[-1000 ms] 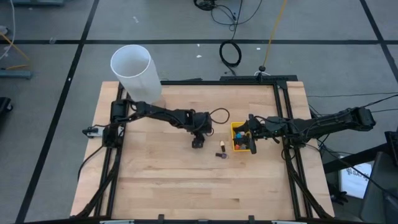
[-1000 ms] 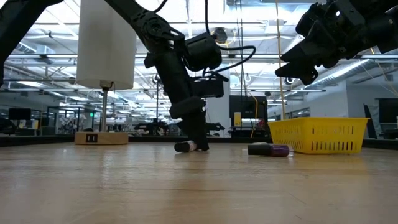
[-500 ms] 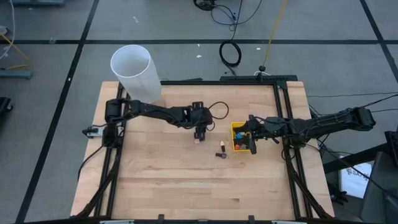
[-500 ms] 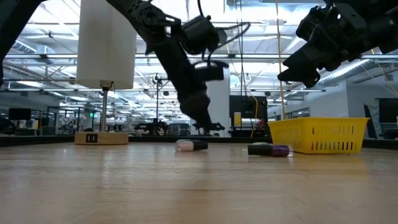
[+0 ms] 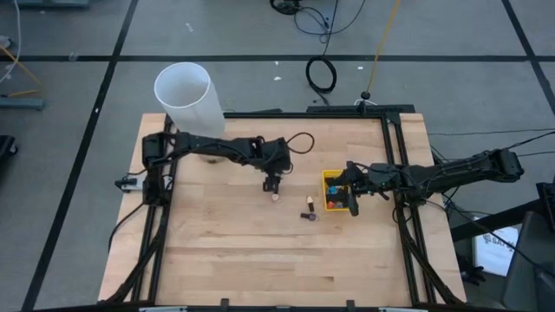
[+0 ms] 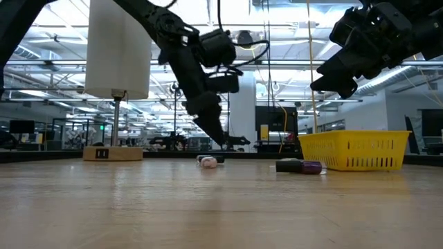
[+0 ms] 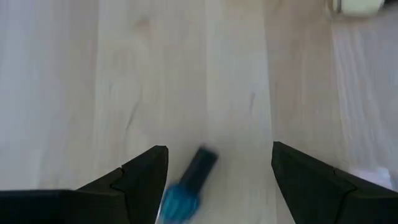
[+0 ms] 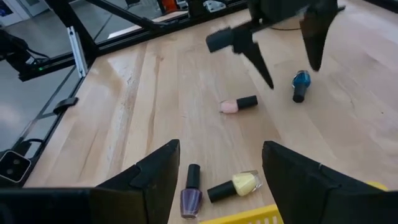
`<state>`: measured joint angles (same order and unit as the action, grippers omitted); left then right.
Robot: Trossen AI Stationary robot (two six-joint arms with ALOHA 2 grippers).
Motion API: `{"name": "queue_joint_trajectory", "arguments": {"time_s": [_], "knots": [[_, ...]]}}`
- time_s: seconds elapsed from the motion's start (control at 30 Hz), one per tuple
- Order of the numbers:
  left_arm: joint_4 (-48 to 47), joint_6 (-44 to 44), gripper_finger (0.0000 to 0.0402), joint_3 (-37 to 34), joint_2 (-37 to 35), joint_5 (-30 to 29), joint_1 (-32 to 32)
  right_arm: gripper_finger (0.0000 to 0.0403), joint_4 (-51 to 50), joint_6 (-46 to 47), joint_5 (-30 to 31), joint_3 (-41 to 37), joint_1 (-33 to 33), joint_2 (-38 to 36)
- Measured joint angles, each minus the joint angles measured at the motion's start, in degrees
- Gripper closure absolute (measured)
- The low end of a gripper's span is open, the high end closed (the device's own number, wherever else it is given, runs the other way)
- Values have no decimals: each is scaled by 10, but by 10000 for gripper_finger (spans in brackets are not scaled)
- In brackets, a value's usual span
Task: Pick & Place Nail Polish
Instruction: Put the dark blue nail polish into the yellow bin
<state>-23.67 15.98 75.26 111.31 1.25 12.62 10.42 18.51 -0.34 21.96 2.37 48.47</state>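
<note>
The pink bottle (image 8: 237, 104) lies on its side on the bare worktop (image 5: 234, 251), left of the yellow bin (image 5: 337, 192), with nothing holding it. The left pincer (image 5: 271, 180) hangs just above and behind it, jaws spread and empty; a second ago it was down at the wood over this bottle, and it has since lifted and pulled back toward the white cylinder (image 5: 189, 100). That reads as a release or a failed grab, so this bottle has yet to reach the bin. A teal bottle (image 7: 188, 185) lies flat between the left pincer's fingers, untouched. A purple bottle (image 8: 191, 195) and a yellow bottle (image 8: 234, 185) lie close to the bin's wall, outside it; a few bottles show inside. The right pincer (image 5: 351, 189) hovers over the bin, jaws spread, holding nothing, barely shifted from the earlier frames. Most of the job looks unfinished.
</note>
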Motion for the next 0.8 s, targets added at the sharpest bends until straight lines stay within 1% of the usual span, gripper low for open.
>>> {"name": "queue_joint_trajectory", "arguments": {"time_s": [0.13, 0.3, 0.5, 0.57, 0.63, 0.8], "knots": [[6, 6, 124, 0, 19, 1, 0, 188, 1, 1, 0, 0, 0, 0], [4, 5, 124, 0, 50, -11, 3, 188, 1, 1, 0, 0, 0, 0], [3, 0, 128, 2, 56, -7, 12, 189, 1, 1, 0, 0, 0, 0], [2, 1, 142, 2, 57, -1, 14, 190, 0, 1, 0, 0, 0, 0], [1, 1, 165, 2, 57, 7, 17, 190, 0, 1, 0, 0, 0, 0], [1, -2, 242, 2, 57, 7, 21, 190, 0, 3, 0, 0, 0, 0]]}}
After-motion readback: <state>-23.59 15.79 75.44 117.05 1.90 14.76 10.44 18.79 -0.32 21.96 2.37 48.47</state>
